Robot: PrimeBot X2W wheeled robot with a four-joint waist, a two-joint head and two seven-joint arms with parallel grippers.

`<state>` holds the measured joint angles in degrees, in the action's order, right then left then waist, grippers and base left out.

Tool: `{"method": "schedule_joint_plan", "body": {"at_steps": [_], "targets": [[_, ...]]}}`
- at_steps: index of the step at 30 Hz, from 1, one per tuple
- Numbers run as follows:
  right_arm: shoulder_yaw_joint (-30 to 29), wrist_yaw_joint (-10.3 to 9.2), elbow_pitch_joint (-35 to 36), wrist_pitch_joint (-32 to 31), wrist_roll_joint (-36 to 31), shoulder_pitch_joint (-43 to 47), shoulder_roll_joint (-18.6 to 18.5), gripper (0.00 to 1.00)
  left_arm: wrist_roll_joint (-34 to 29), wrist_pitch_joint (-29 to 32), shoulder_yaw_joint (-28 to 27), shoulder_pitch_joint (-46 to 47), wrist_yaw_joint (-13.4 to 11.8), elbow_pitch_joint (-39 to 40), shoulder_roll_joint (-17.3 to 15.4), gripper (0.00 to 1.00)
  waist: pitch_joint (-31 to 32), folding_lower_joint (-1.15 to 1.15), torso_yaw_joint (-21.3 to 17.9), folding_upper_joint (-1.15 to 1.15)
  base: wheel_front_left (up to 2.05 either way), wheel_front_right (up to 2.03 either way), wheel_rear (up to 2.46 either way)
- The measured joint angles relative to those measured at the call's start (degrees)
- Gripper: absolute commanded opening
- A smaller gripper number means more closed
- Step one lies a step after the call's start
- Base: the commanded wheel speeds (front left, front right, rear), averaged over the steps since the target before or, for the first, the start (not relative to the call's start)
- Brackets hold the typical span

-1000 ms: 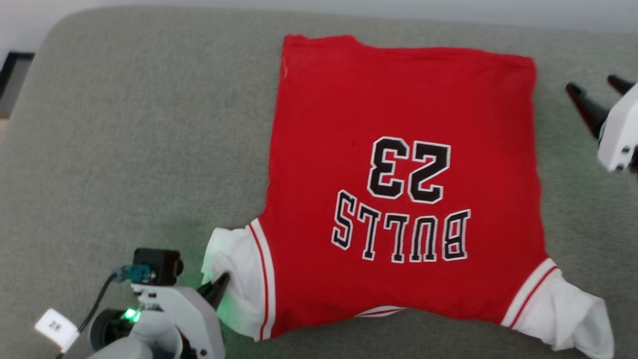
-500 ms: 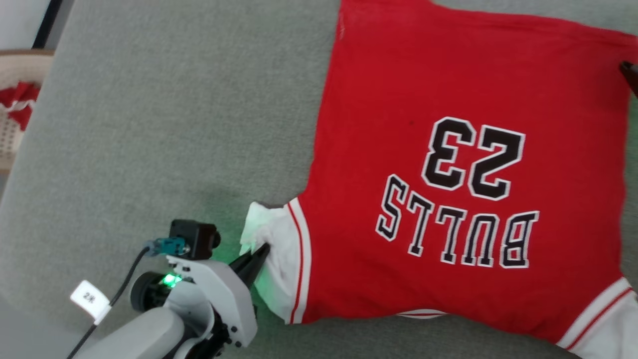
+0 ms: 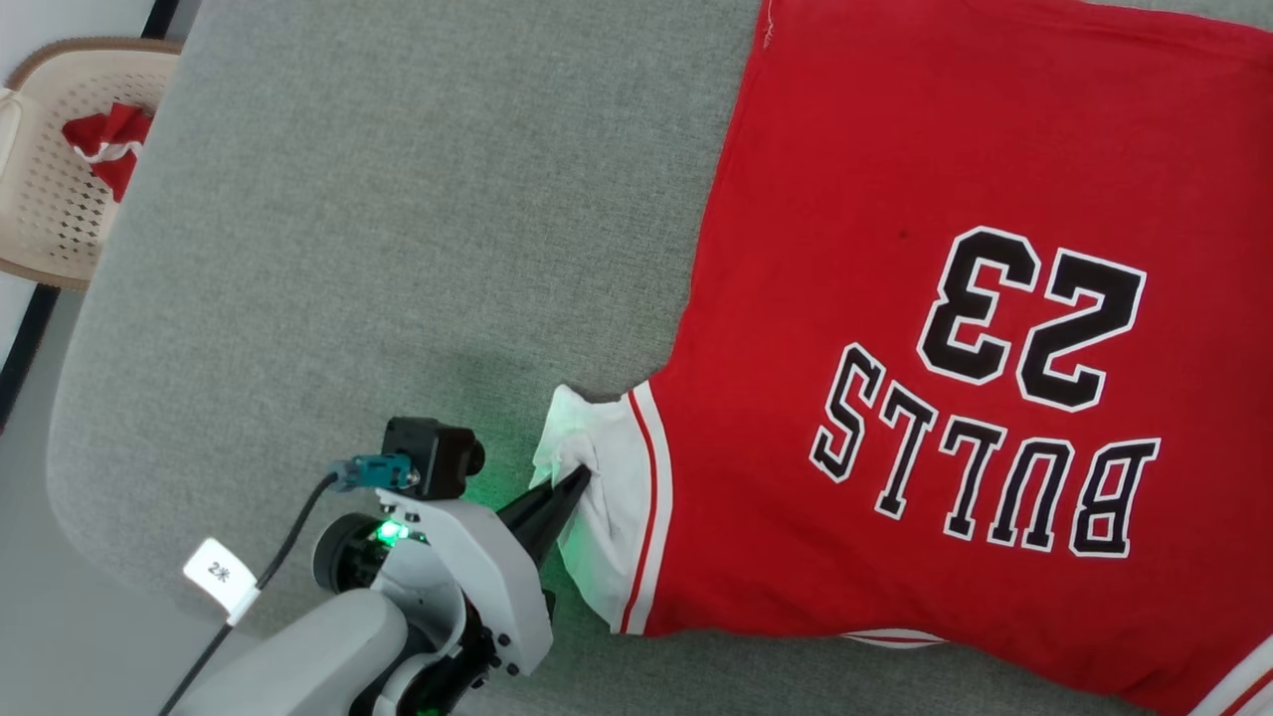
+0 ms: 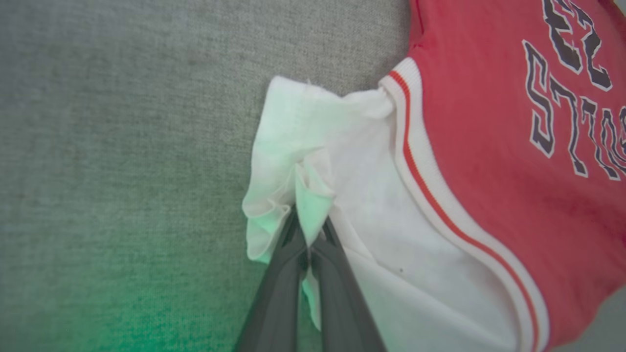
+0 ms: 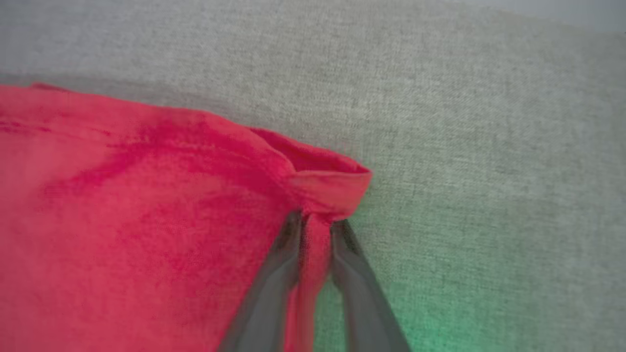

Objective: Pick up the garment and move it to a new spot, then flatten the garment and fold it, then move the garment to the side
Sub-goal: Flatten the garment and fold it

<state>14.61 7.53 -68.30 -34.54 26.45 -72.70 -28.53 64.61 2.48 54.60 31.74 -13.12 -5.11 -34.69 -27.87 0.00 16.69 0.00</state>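
Head view: the garment held at two opposite corners, print upside down to the robot.
The left gripper [image 3: 580,478] was clamped on the white sleeve [image 3: 619,522]. From there the garment [image 3: 895,199] lay flat on the grey cushion [image 3: 398,199], running rightward and away to the red hem corner [image 5: 332,185], which was pinched by the right gripper [image 5: 317,226].

Bright even light, soft shadows; green glow tints garment [image 4: 464,171]; right wrist view blurred.
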Motion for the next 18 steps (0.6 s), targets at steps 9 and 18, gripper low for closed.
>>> {"method": "schedule_joint_plan", "body": {"at_steps": [9, 18], "targets": [[5.08, -0.07, 3.09, -3.91, -0.6, 1.37, 2.41, 0.0, 0.78, -1.52, -0.91, -1.26, 0.52, -1.44, -1.24, 0.0, 2.06, 0.0, -2.46, 0.0, 0.0, 0.0, 0.0], [14.43, 0.0, 23.59, -4.74, 10.51, 15.23, -2.98, 0.0, 1.98, -1.81, -2.09, -3.91, -1.03, -1.37, -4.93, 0.0, 5.65, 0.0, -7.0, 0.0, 0.0, 0.0, 0.0]]}}
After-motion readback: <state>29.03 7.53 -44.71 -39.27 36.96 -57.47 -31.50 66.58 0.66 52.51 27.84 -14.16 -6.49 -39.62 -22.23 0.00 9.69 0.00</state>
